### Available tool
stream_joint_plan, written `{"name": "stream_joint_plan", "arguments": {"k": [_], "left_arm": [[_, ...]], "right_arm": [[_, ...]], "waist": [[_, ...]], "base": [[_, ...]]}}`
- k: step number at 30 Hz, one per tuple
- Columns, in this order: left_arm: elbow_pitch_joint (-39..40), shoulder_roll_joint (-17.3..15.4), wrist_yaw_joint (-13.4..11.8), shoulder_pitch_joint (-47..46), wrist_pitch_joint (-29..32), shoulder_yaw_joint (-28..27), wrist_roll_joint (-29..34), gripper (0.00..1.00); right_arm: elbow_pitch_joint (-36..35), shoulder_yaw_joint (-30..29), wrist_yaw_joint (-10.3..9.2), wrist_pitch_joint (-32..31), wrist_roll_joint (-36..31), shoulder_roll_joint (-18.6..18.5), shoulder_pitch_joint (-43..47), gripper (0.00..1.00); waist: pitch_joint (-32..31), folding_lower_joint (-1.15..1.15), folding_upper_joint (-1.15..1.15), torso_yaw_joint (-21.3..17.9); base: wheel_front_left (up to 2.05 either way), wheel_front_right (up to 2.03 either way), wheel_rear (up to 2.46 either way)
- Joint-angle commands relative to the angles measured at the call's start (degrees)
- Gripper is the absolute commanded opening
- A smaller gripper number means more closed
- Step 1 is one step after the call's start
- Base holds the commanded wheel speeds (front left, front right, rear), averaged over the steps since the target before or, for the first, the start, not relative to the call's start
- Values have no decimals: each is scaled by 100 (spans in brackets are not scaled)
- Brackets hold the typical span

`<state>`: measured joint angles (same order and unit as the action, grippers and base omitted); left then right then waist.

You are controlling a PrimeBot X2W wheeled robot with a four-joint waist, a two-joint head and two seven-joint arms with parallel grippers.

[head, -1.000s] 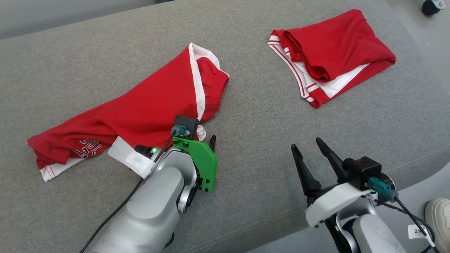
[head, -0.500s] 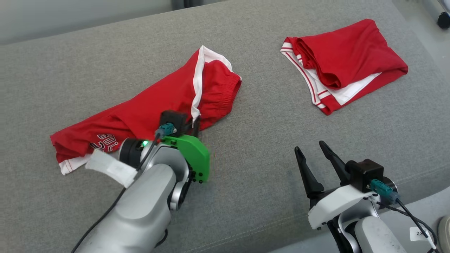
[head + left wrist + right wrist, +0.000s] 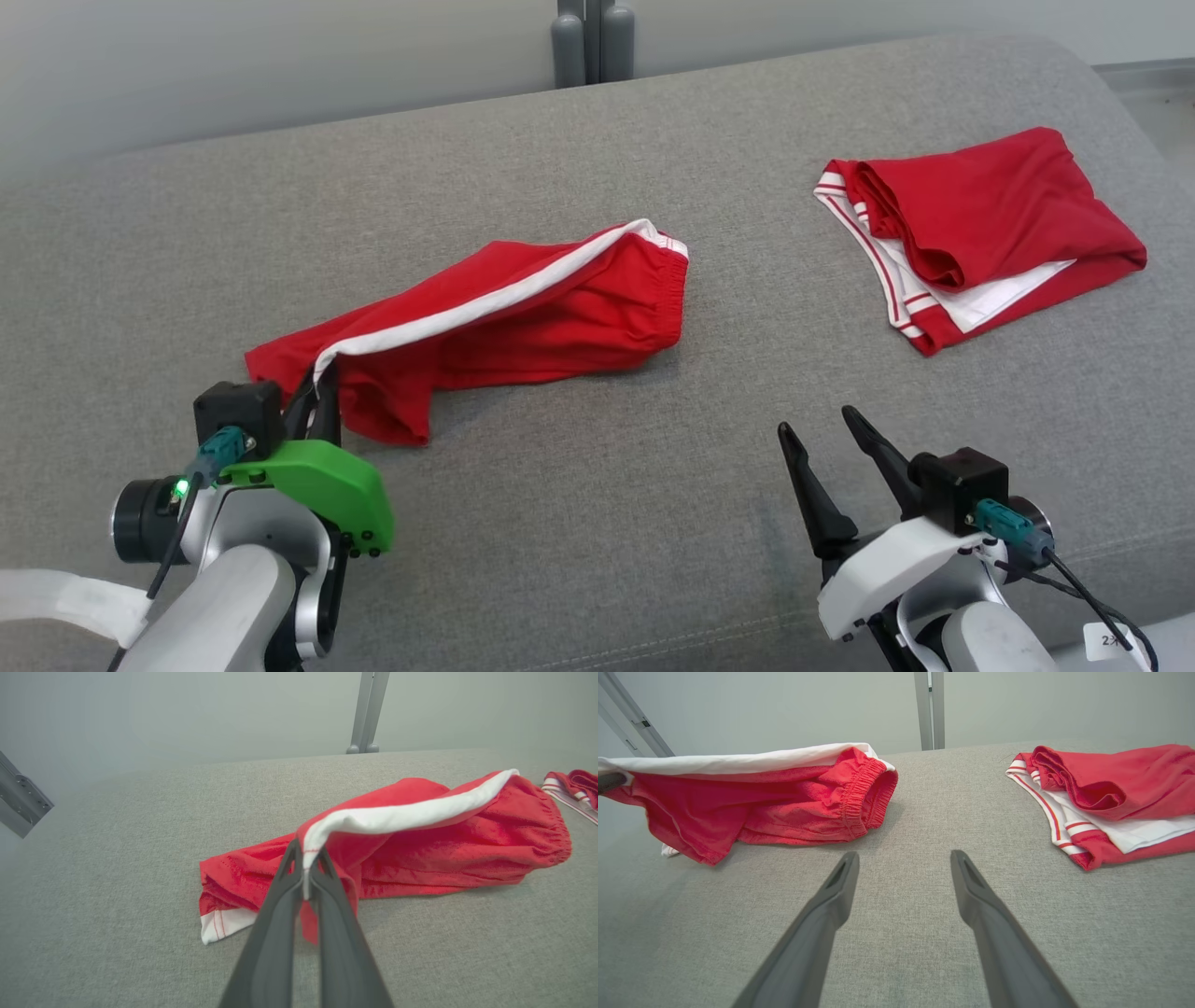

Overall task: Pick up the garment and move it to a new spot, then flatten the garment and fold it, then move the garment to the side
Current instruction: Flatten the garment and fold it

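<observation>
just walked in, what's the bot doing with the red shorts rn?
The left gripper is shut on the white side stripe of the red shorts. It holds that pinched edge raised off the grey cushion, while the waistband end lies on it. The right gripper is open, holds nothing and hovers over bare cushion. A folded red garment lies off to the right, untouched.
</observation>
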<state>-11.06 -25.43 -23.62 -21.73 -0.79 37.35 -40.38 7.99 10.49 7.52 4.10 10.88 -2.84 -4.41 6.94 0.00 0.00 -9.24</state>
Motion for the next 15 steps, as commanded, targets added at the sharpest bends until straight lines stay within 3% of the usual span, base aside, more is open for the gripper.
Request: {"name": "stream_joint_plan", "arguments": {"k": [1,8,14,15], "left_arm": [[210,-180,-143,180,64,-27,29,0],[284,-645,-410,330,57,10,380,0],[-128,-710,-483,393,208,144,454,0],[-184,-690,-479,420,239,165,431,13]], "right_arm": [[-37,9,-7,-33,-20,-10,71,100],[-86,50,-7,-95,-44,-10,80,100],[-126,15,-7,-117,-52,-10,48,100],[-129,8,-7,-116,-58,-10,47,100]], "waist": [[-160,0,0,171],[-195,0,0,209],[-151,0,0,156],[-140,0,0,148]], "base": [[0,0,0],[0,0,0],[0,0,0],[0,0,0]]}}
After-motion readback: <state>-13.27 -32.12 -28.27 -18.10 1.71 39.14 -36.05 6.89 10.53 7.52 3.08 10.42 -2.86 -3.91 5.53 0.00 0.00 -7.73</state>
